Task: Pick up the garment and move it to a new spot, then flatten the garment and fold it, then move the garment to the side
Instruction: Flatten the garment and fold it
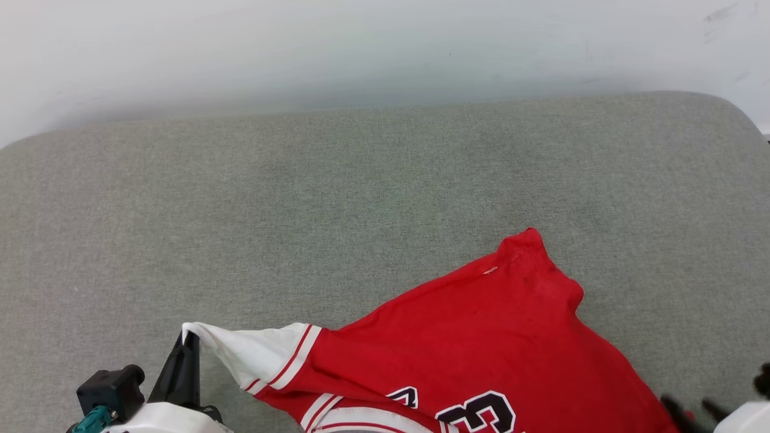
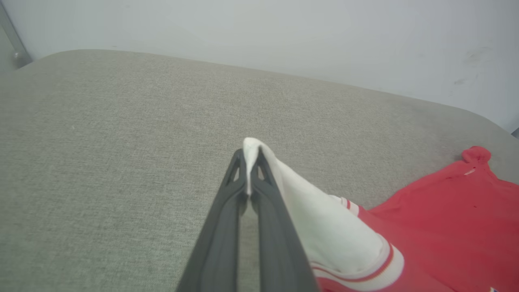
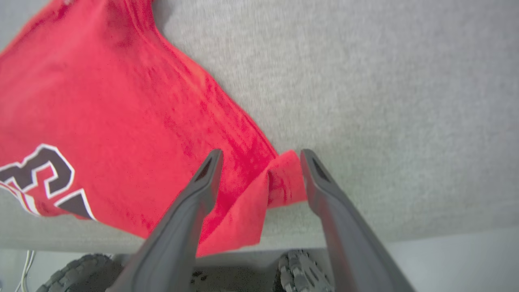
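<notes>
Right wrist view: treaded wheels below the garment

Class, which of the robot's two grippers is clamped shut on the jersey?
The left gripper: it is pinched shut on the tip of the white sleeve. The right gripper stands open, a red corner of the jersey loose between its jaws.

My bench is covered in grey cloth, its far corners rounded. The jersey lies on its near right part, one red corner hanging over the near edge.
</notes>
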